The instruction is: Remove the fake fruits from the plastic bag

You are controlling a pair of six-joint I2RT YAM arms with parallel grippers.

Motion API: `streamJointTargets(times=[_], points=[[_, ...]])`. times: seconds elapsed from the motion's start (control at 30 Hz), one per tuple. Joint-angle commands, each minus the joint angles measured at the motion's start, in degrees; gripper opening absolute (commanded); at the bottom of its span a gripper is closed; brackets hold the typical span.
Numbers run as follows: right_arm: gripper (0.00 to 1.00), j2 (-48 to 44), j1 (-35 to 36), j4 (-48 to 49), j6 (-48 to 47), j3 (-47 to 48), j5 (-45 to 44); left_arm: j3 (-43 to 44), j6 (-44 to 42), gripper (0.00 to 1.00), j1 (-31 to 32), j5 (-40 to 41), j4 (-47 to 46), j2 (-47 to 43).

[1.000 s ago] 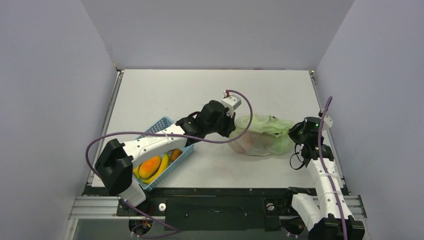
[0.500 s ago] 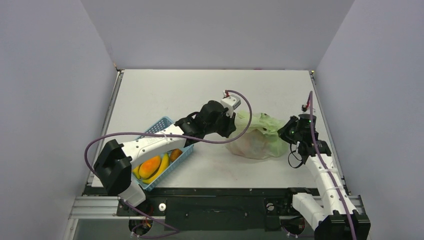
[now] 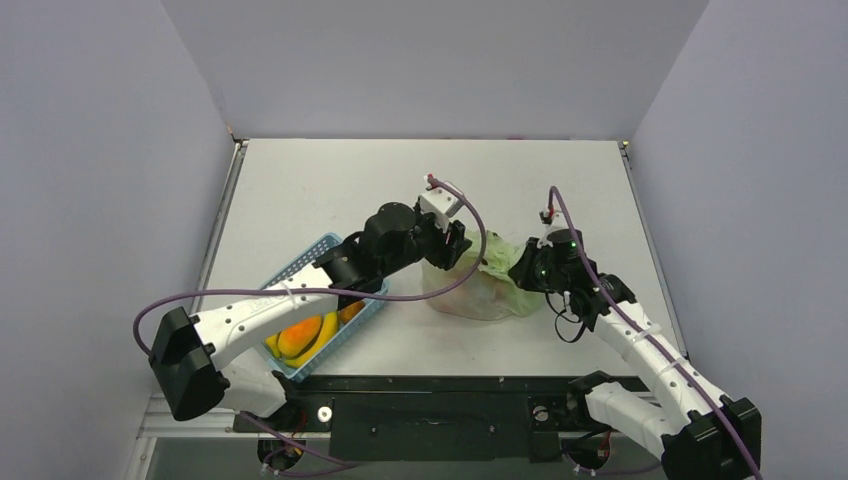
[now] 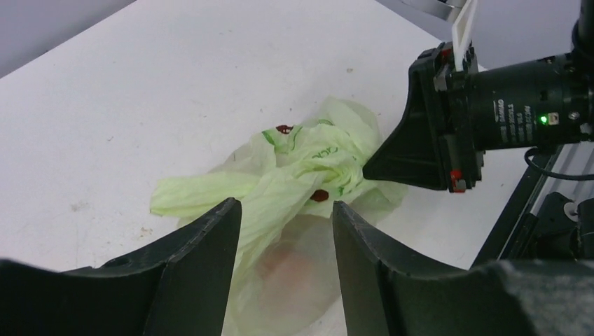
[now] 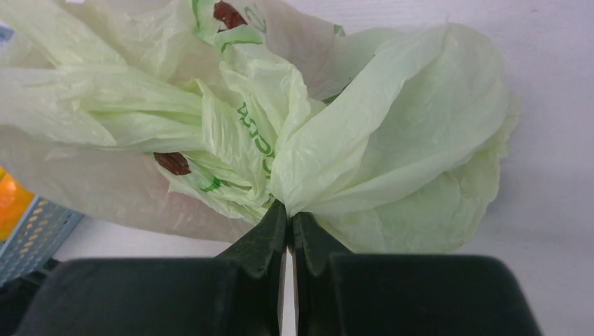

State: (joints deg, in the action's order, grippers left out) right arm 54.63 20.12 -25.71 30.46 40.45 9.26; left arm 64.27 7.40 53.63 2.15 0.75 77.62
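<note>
The pale yellow-green plastic bag (image 3: 482, 285) lies on the table between both arms, its top bunched. It also shows in the left wrist view (image 4: 301, 175) and the right wrist view (image 5: 294, 126). A reddish shape shows faintly through the film (image 4: 291, 269); the fake fruits are otherwise hidden inside. My right gripper (image 5: 288, 210) is shut on a gathered fold of the bag at its right side (image 3: 528, 268). My left gripper (image 4: 286, 213) is open, hovering over the bag's left part (image 3: 452, 250), jaws either side of the film, not touching it.
A blue lattice basket (image 3: 300, 272) with yellow bananas and an orange fruit (image 3: 300, 336) sits at the left, under my left arm. Its corner shows in the right wrist view (image 5: 31, 231). Grey walls enclose the table on three sides.
My right gripper has moved left, dragging the bag with it toward the table's middle. My left gripper has risen a little, staying over the bag.
</note>
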Motion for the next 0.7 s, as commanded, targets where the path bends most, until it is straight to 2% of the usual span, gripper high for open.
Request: streamJointTargets(times=[0.0,0.1,0.13,0.17,0.23,0.4,0.5,0.67], points=[[0.00,0.39,5.84,2.17,-0.31,2.34,-0.24,5.94,-1.91,0.49,0.43,4.15,4.08,5.36],[0.00,0.64,8.00,2.25,0.15,1.94,-0.89,7.81,-2.12,0.48,0.50,3.13,6.02,7.96],[0.00,0.65,8.27,2.25,0.44,1.88,-0.94,7.89,-2.15,0.52,0.51,2.77,6.30,8.32],[0.00,0.69,8.51,2.27,0.55,1.90,-1.00,8.22,-2.31,0.62,0.65,2.22,6.55,9.10],[0.00,0.68,8.87,2.31,0.71,1.91,-0.89,9.20,-3.07,0.70,0.85,1.69,7.72,10.87],[0.00,-0.46,9.11,1.23,0.02,2.40,-2.01,10.10,-5.20,0.76,1.62,1.29,10.19,12.41],[0.00,-2.52,9.06,-0.79,-0.37,2.44,-5.94,10.01,-6.43,0.83,3.33,3.21,11.08,12.46],[0.00,-6.21,8.09,-3.15,-0.44,1.87,-12.68,9.04,-9.58,0.88,6.86,6.66,11.38,12.47]])
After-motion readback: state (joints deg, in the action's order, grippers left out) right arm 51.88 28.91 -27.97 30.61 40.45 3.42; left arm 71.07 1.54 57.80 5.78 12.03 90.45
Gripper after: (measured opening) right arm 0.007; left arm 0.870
